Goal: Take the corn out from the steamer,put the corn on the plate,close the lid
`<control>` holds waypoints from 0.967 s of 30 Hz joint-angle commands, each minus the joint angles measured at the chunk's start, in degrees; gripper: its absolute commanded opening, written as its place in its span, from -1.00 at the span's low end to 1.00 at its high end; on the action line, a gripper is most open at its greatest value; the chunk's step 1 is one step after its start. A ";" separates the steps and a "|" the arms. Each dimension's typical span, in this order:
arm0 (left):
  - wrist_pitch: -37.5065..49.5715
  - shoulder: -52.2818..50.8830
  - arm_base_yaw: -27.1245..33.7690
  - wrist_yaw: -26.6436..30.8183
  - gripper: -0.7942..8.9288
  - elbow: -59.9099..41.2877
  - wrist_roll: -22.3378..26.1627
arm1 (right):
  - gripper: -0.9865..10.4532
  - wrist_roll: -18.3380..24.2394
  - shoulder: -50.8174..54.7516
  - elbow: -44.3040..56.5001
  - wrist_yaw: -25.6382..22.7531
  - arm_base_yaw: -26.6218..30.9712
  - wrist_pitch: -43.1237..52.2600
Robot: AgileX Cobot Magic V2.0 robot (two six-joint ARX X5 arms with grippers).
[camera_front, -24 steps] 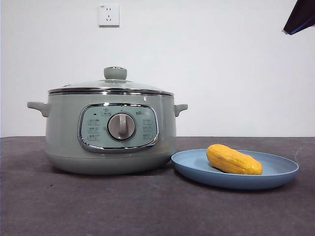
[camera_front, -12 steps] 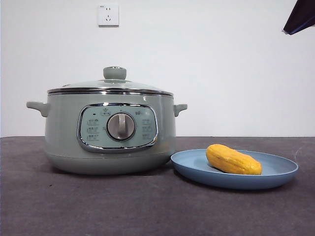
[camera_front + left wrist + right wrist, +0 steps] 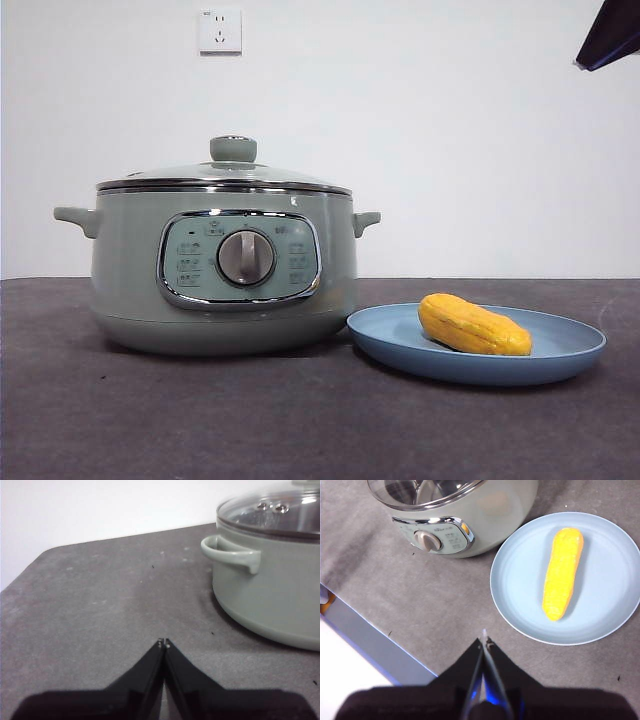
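Note:
The sage-green steamer [image 3: 225, 275] stands on the dark table with its glass lid [image 3: 225, 172] seated on top. It also shows in the left wrist view [image 3: 272, 585] and the right wrist view [image 3: 470, 515]. The yellow-orange corn [image 3: 473, 325] lies on the light-blue plate [image 3: 560, 355] to the steamer's right; the right wrist view shows the corn [image 3: 562, 572] and the plate [image 3: 615, 580] from above. My left gripper [image 3: 163, 642] is shut and empty, low over the table beside the steamer's handle. My right gripper [image 3: 484, 641] is shut and empty, high above the table's front near the plate.
A white wall socket [image 3: 220, 30] is on the wall behind the steamer. A dark arm tip [image 3: 610, 35] shows at the front view's top right corner. The table's front edge [image 3: 375, 645] shows in the right wrist view.

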State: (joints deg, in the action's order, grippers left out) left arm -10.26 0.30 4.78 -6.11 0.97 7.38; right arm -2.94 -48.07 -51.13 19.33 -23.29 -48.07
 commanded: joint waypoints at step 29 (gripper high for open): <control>0.20 -0.07 0.22 0.02 -0.84 -0.76 -4.44 | -0.83 2.99 4.07 0.50 -3.26 3.72 7.02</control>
State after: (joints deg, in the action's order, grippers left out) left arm -10.24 0.32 4.78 -6.13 0.97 3.38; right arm -0.82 -45.54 -51.09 16.71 -20.53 -43.22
